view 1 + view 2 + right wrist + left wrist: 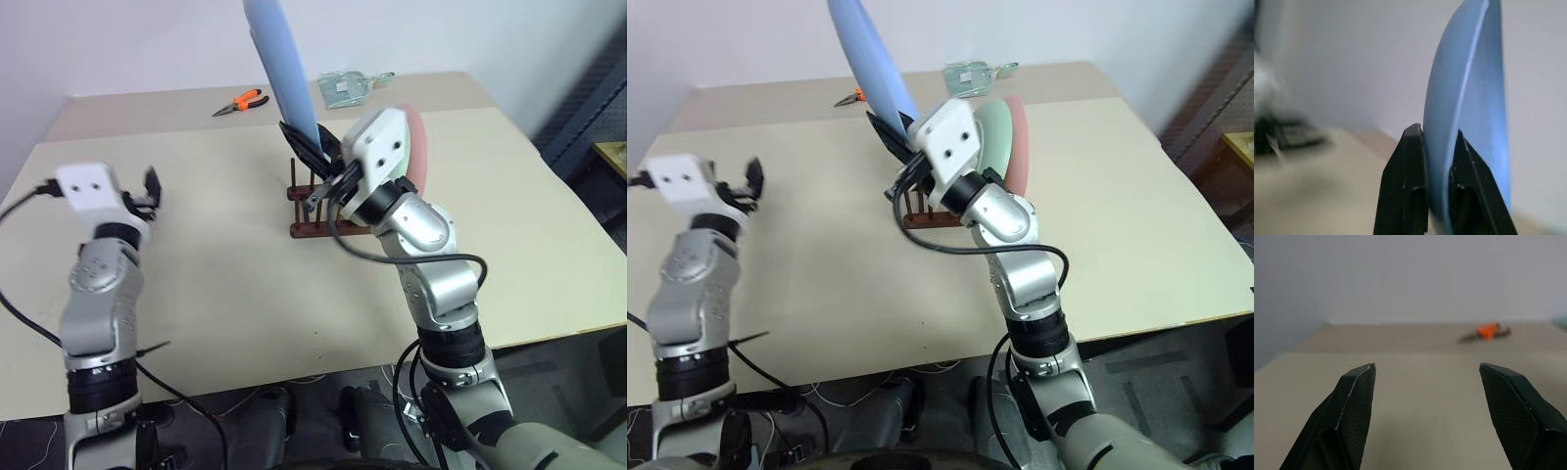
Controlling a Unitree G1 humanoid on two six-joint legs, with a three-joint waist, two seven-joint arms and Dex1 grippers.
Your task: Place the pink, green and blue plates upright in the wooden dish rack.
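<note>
My right gripper point(312, 147) is shut on the lower rim of the blue plate point(284, 69), which it holds edge-up in the air, tilted, just above and left of the wooden dish rack point(313, 211). In the right wrist view both black fingers point(1405, 186) pinch the blue plate point(1469, 98). The pink plate point(1019, 137) and the green plate point(995, 135) stand upright in the rack behind my right hand, which hides most of them. My left gripper point(147, 193) hangs open and empty over the table's left side, far from the rack; its fingers point(1356, 401) stand wide apart.
Orange-handled pliers point(242, 101) lie at the back of the beige table point(225, 284), and a clear packet point(343, 86) lies at the far edge behind the rack. The table's right edge drops off near a dark floor area.
</note>
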